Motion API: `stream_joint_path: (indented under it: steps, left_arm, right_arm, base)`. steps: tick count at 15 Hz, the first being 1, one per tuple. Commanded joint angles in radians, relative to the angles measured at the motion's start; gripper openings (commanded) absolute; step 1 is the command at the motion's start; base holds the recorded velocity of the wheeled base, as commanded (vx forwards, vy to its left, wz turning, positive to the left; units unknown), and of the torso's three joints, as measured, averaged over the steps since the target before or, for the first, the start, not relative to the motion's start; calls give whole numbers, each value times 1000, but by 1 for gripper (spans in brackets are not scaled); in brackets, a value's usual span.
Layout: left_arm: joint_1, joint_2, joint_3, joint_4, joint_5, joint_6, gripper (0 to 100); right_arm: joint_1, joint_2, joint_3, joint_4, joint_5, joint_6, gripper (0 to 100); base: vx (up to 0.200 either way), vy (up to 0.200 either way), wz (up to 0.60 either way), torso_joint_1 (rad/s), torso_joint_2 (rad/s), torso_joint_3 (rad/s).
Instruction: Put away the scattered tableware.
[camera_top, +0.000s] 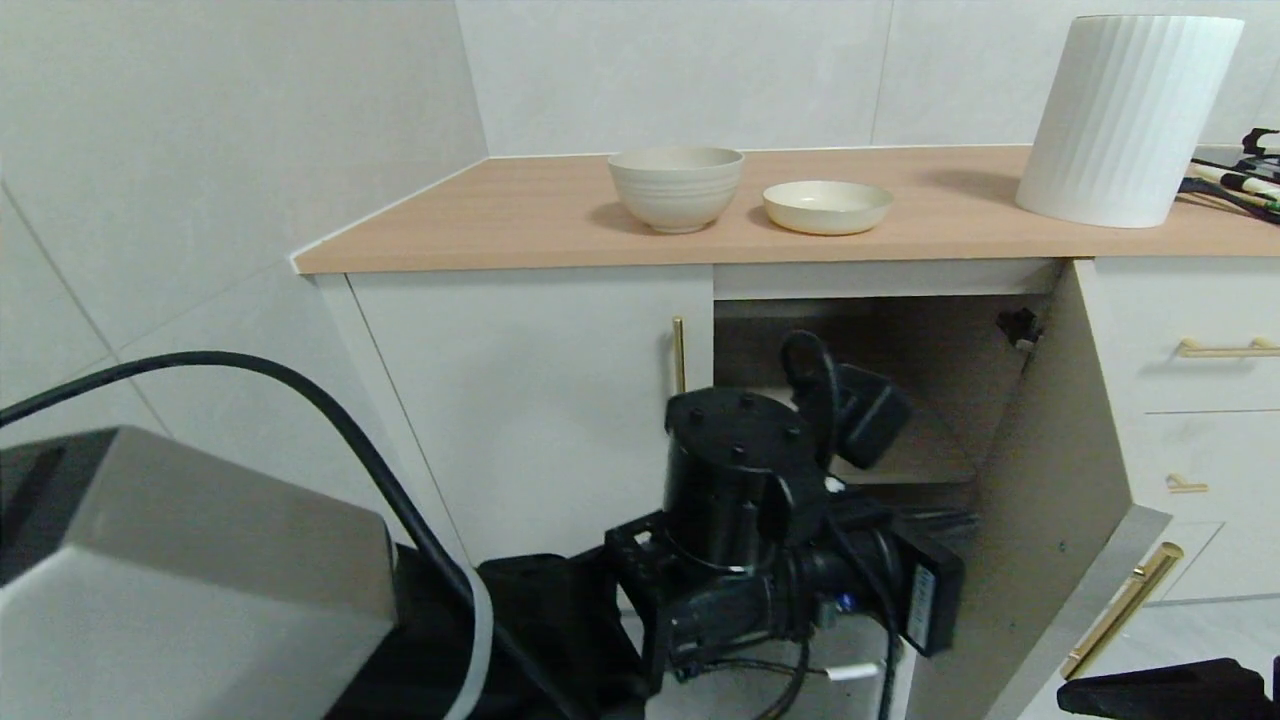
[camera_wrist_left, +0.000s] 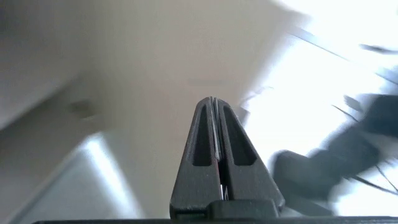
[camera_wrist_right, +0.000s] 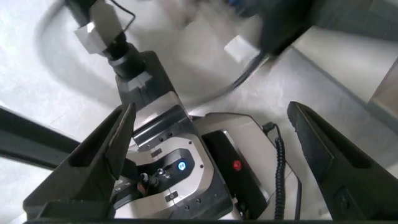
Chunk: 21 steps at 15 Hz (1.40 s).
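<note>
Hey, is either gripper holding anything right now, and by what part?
Nothing is held. The left gripper is shut on nothing, the right gripper is open and empty. The bowl and the shallow dish stand on the countertop.

Bright even light; soft shadows beside bowl (camera_top: 676, 187), vase (camera_top: 1130, 115); cabinet (camera_top: 880, 330) dim; left wrist view overexposed.

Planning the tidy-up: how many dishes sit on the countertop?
2: a deep bowl on the countertop, and a shallow dish just to its right, not touching. The white ribbed container might hide more.
</note>
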<state>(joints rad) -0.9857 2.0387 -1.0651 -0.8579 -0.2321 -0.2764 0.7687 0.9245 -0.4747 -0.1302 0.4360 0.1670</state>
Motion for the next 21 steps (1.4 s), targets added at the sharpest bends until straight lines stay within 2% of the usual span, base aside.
stream_joint_path:
  steps: [1,2,4,8,12,13,15,17,19,21]
  left_arm:
    - [55,-45,14,14,-4,-4,0]
    - [58,-43,13,17,-4,-4,0]
    - [59,17,-55,181,24,-4,0]
    - [-21,147,-170,212,36,0,0]
    - [-94,193,-266,263,36,0,0]
    - [-129,204,-309,253,34,-1,0]
    - [-168,175,-315,241,-9,-15,0]
    - [-166,153,-297,243,-3,-18,0]
    - [-110,112,-246,241,27,-18,0]
    - [-25,18,-159,243,42,-18,0]
  right_arm:
    - [3,-10,1,0,1,-1,100]
    - [3,-12,1,0,1,-1,100]
    - [27,-16,2,1,1,-1,100]
    - [29,-6,2,1,0,-11,100]
    - [29,-12,2,1,-2,-15,100]
    - [29,-18,2,1,0,-15,100]
    - [29,-35,2,1,1,-15,100]
    - [29,-35,2,1,0,-15,100]
    - [29,-35,2,0,0,-15,100]
    - [27,-26,-5,-2,-11,-14,100]
  base:
    - [0,0,0,0,0,0]
    - [0,0,0,0,0,0]
    - [0,0,0,0,0,0]
    - [0,0,0,0,0,0]
    - [0,0,0,0,0,0]
    - [0,0,0,0,0,0]
    - [0,0,0,0,0,0]
    - [0,0,0,0,0,0]
    - [0,0,0,0,0,0]
    - [0,0,0,0,0,0]
